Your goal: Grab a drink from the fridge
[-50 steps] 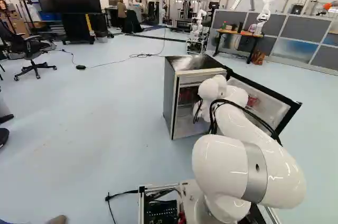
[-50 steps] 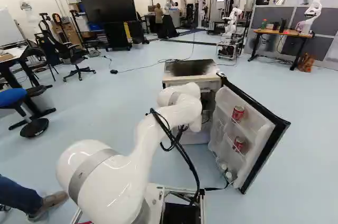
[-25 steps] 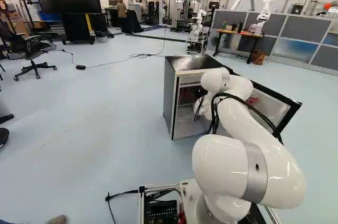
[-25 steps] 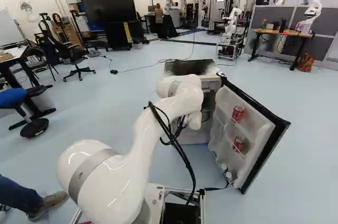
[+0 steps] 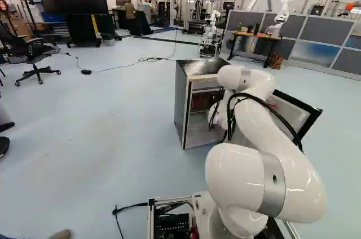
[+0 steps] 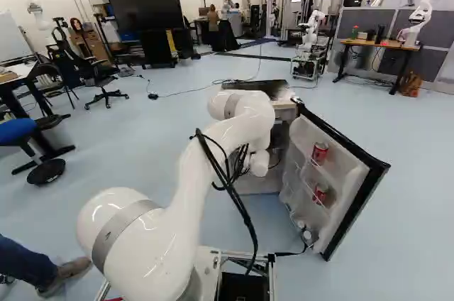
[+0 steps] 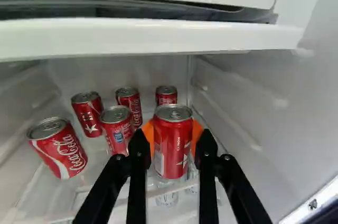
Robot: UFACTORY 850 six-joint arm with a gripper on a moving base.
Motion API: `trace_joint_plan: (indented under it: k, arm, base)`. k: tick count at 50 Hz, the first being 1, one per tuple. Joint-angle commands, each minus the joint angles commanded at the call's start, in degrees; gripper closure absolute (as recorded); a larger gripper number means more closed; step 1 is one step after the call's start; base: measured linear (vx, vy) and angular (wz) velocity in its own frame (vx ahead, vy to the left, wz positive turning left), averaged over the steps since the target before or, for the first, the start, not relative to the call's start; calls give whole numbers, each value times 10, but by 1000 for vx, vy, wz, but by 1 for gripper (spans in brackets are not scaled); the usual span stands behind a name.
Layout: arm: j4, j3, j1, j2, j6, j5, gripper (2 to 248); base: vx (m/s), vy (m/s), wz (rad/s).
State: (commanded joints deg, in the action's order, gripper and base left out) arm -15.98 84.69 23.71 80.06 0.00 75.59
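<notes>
Orange pads [image 7: 149,137] of the black two-fingered gripper [image 7: 173,142] press a red metal drink can [image 7: 174,123] from two sides: clamped on it, by my reading. Can upright, silver lid above the pads, inside the fridge [image 5: 181,103]. Whether its base is off the shelf, cannot tell.

Handling, judged: if full and sealed, fairly heavy for its size; wall thin but stiffened by what it holds, smooth, slippery if damp. Best hold is where the pads sit, on the straight side below the lid's taper. Firm, even squeeze; too hard could dent it.

Around it: a red can [image 7: 117,131] close beside, two more [image 7: 88,114] [image 7: 130,106] near that one, another [image 7: 166,95] behind the held can, and a larger-looking leaning can [image 7: 58,147] farther off. Overhead, a thick white ledge [image 7: 148,36]; to one side, the smooth pale inner wall [image 7: 264,102].

Outward: white jointed arm [image 6: 191,194] reaches in through the opening; black-edged white door [image 6: 342,205] swung wide, two red cans [image 6: 320,152] [image 6: 320,193] on its racks.

Next, judged: draw straight out, level, below the ledge. Risks: lid catching the ledge, neighbours knocked, arm brushing the door.
</notes>
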Motion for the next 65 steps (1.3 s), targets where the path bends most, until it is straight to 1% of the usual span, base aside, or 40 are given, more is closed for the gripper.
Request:
trace_joint_plan:
  k: [22, 65]
  arm:
    - [0, -101, 4, -55, 0, 4, 158]
    - [0, -273, 13, -145, 0, 64, 158]
  base:
    - [0, 0, 0]
    - [0, 0, 0]
